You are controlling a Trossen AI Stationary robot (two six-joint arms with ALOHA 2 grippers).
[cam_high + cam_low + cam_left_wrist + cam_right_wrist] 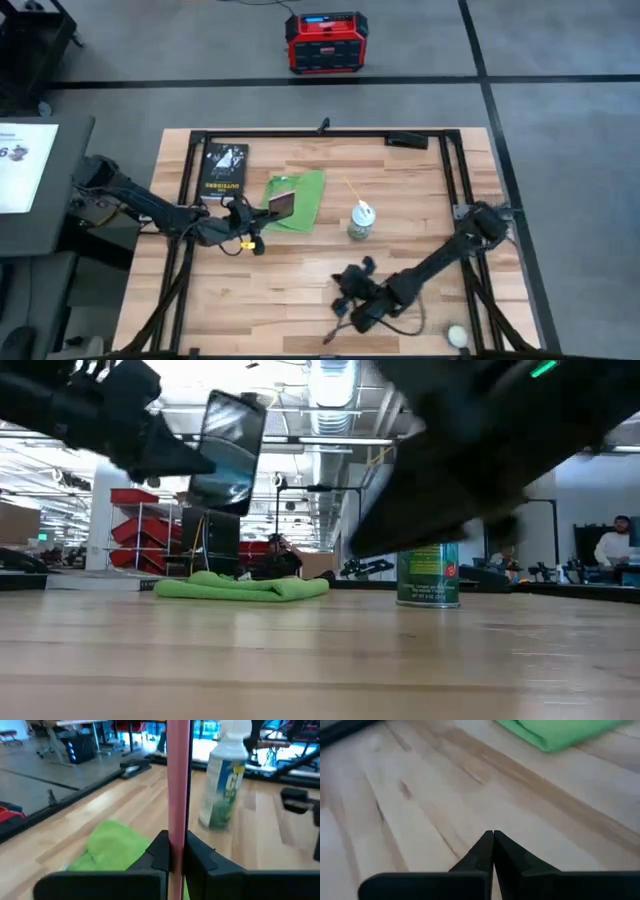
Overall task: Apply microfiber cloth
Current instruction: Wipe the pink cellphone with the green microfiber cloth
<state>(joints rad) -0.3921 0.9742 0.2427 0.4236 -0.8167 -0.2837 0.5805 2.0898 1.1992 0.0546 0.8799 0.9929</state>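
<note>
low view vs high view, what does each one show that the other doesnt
Only the low view shows that the phone is held up off the table, well above the microfiber cloth, plus a person at the far right of the room.

Only the high view shows the black book beside the cloth, the red box on the floor, and the right gripper low over bare wood.

Both show the cloth, the phone in the left gripper, and the spray bottle.

Lime-green cloth (298, 199) on a pale, wood-grained tabletop (300, 290). Black book (223, 169) with yellow lettering. Phone (178, 780) edge shows pink. Green-and-white bottle (362, 222), white cap. Red-and-black box (326, 43) on the grey floor (560, 60).
</note>
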